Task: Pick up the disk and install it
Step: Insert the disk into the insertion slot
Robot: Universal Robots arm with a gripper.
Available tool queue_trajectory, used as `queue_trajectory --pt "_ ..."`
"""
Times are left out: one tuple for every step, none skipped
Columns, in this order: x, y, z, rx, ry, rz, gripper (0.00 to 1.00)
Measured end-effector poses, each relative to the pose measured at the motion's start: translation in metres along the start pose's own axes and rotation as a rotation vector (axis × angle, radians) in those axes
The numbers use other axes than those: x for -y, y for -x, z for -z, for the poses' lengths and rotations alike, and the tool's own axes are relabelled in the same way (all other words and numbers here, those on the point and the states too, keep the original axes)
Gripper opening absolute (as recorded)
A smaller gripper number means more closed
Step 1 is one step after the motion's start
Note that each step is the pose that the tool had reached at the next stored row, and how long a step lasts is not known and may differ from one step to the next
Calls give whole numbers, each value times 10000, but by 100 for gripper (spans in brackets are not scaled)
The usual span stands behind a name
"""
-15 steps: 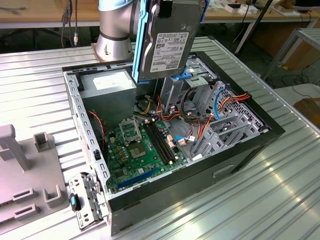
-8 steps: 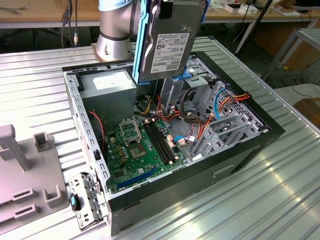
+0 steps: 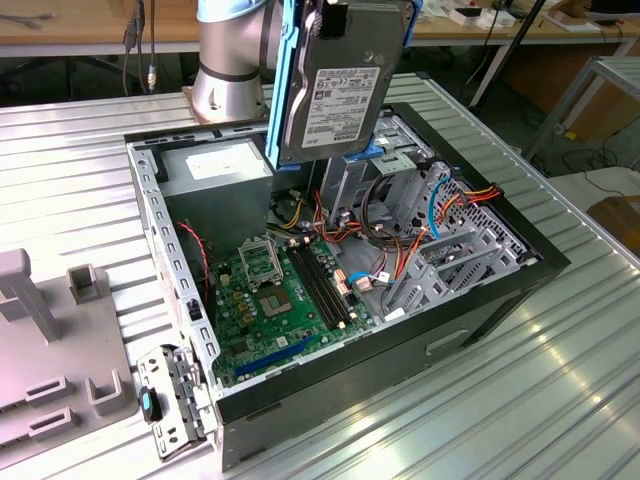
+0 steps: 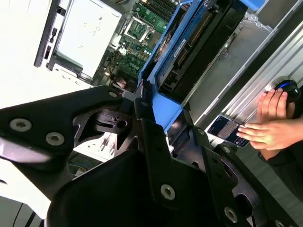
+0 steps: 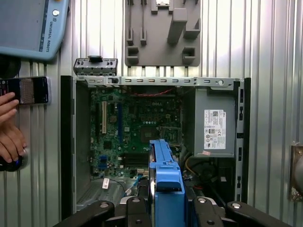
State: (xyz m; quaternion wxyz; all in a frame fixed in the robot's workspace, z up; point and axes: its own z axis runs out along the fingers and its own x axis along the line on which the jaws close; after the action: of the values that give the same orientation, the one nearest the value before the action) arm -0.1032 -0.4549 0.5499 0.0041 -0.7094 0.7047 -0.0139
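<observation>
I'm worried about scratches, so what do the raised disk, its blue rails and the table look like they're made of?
The disk: grey metal body, dull sheen, with a white paper-like label. Its carrier rails: probably plastic, uniform bright blue, smooth. The table: likely aluminium, ribbed silvery surface reflecting light.

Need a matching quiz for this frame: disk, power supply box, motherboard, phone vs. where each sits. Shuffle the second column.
1. disk
2. power supply box
3. motherboard
4. phone

A. flat on the floor of the open case
B. on the table outside the case, by a hand
C. gripped in the claw, above the case
D. mounted in a corner of the case

Pairs: 1-C, 2-D, 3-A, 4-B
</observation>
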Motion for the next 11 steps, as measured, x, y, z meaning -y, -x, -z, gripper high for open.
queue_trajectory --pt "0 -1 0 0 0 -1 37" --pt "0 -1 0 0 0 0 37" --pt "0 -1 0 0 0 0 37" --pt "1 -1 0 -1 0 0 37" --pt "2 -2 0 -1 0 0 37" --pt "5 -2 -1 -1 0 1 37" --pt "11 -1 -1 -2 0 0 37" --pt "15 -2 -2 -2 0 0 37" --pt "17 -2 -2 -2 0 0 37" --pt "20 -1 -2 -3 0 -1 37" --pt "22 -2 -3 -2 0 0 37"
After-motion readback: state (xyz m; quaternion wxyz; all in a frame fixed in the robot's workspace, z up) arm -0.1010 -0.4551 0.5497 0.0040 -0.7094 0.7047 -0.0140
